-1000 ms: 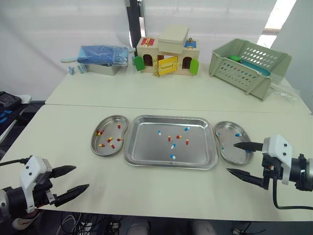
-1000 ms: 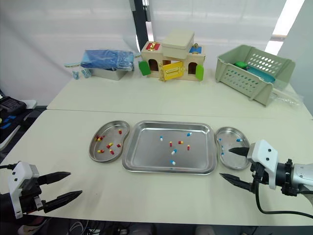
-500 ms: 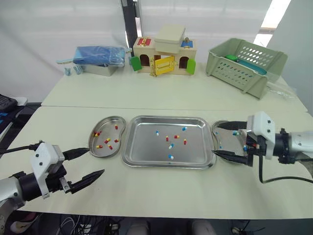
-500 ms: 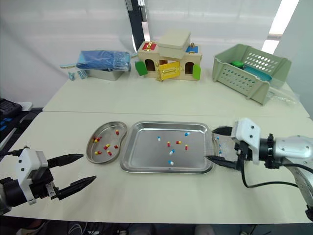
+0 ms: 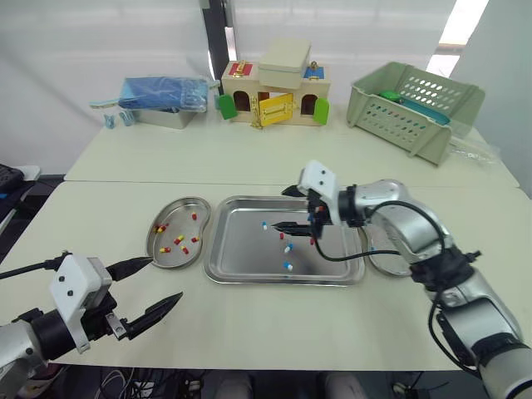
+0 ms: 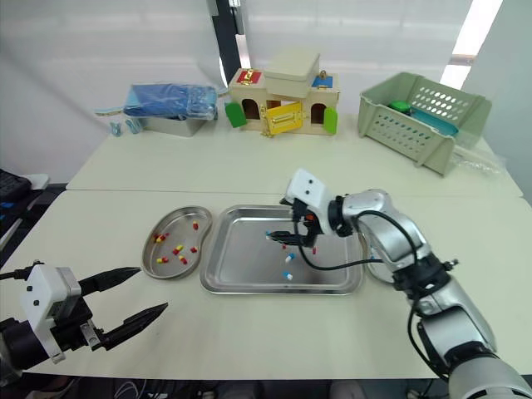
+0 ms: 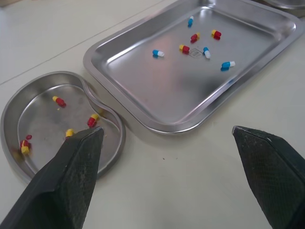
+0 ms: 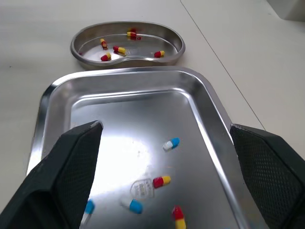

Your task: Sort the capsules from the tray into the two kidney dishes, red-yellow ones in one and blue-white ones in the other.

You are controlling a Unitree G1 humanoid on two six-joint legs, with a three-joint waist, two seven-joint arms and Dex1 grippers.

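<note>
— What sort of room am I driving in?
— A test lab, I'd say: white curtains (image 5: 100,33) behind my surface (image 5: 166,158), staged props on it: toy house (image 5: 273,83), basket (image 5: 411,108), tray (image 5: 241,253), dishes (image 5: 150,238).

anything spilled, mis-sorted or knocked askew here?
Nothing stands out. The loose capsules all lie inside the tray; the left kidney dish holds only red-yellow ones, and none sit on the table. The right kidney dish is partly hidden by the right arm, so its contents can't be checked.
</note>
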